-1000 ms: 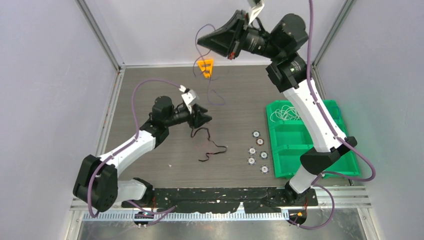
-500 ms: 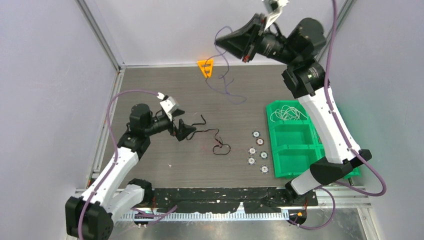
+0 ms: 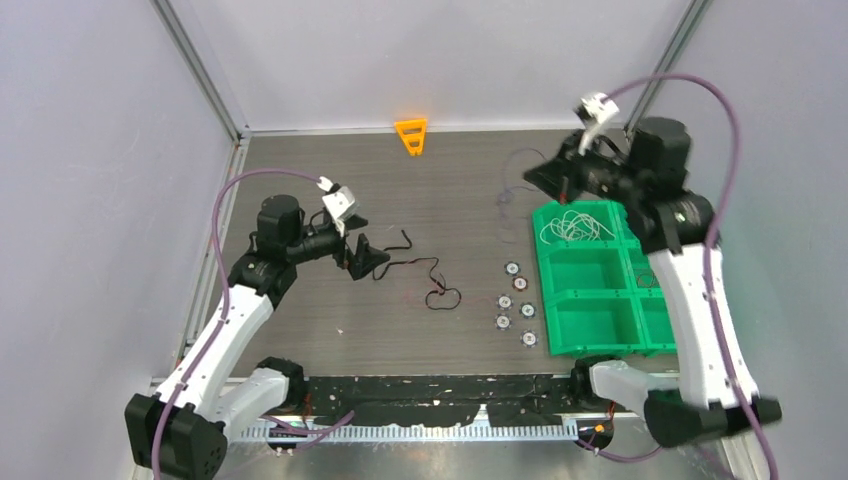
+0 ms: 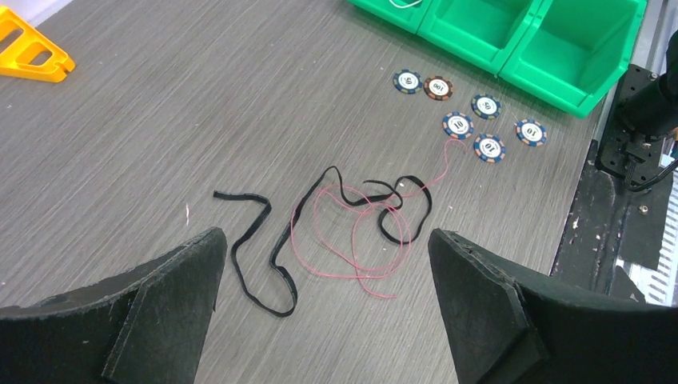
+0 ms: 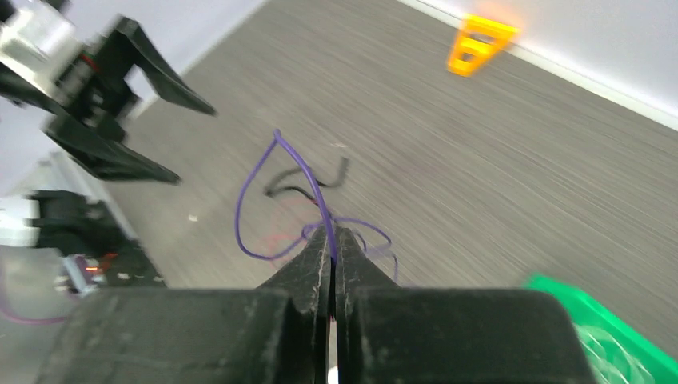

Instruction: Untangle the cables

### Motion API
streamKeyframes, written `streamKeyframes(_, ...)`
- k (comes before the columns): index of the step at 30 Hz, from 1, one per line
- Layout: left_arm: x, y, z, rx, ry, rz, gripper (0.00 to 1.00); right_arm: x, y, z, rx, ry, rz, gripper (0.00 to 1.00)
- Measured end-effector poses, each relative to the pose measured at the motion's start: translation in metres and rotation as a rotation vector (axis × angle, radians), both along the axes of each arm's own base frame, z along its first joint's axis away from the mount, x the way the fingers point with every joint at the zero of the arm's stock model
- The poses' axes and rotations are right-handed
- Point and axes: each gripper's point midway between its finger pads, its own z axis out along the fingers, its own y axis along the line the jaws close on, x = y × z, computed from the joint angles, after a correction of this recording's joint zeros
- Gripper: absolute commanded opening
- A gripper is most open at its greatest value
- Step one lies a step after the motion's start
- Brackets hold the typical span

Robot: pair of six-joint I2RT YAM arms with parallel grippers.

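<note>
Purple cable (image 5: 277, 138): thin, limp, light; clenched in right tool (image 5: 333, 232).
Black cable (image 4: 240, 196): soft, looped with red cable (image 4: 344, 274); take a free end.
Left tool (image 4: 326, 240): released, empty.

A grey wood-grain tabletop (image 3: 330, 300) carries an orange triangular plastic piece (image 3: 411, 136) at its far edge, near the middle. Six poker chips (image 3: 505, 301) lie in a loose cluster right of centre, just beside a green compartment tray (image 3: 585, 294) on the right side.
</note>
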Motion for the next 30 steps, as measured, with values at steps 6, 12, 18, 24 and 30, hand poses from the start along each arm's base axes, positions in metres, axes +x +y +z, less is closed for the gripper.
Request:
streamKeyframes(6, 0.013, -0.005, 0.004, 0.008, 0.014, -0.011, 1.00, -0.064, -0.078, -0.005, -0.234, -0.143, -0.255, 0.05)
streamKeyframes(12, 0.024, -0.017, 0.007, -0.005, 0.050, -0.046, 1.00, -0.099, -0.160, -0.026, -0.410, -0.101, -0.640, 0.05)
streamKeyframes(18, 0.026, -0.031, 0.008, -0.012, 0.065, -0.099, 1.00, -0.132, -0.226, -0.071, -0.556, 0.092, -0.969, 0.05)
streamKeyframes(24, 0.034, -0.047, 0.015, -0.022, 0.067, -0.144, 1.00, -0.166, -0.258, -0.094, -0.649, 0.206, -1.162, 0.05)
streamKeyframes(30, 0.038, -0.057, 0.023, -0.035, 0.047, -0.173, 1.00, -0.182, -0.285, -0.095, -0.786, 0.263, -1.275, 0.05)
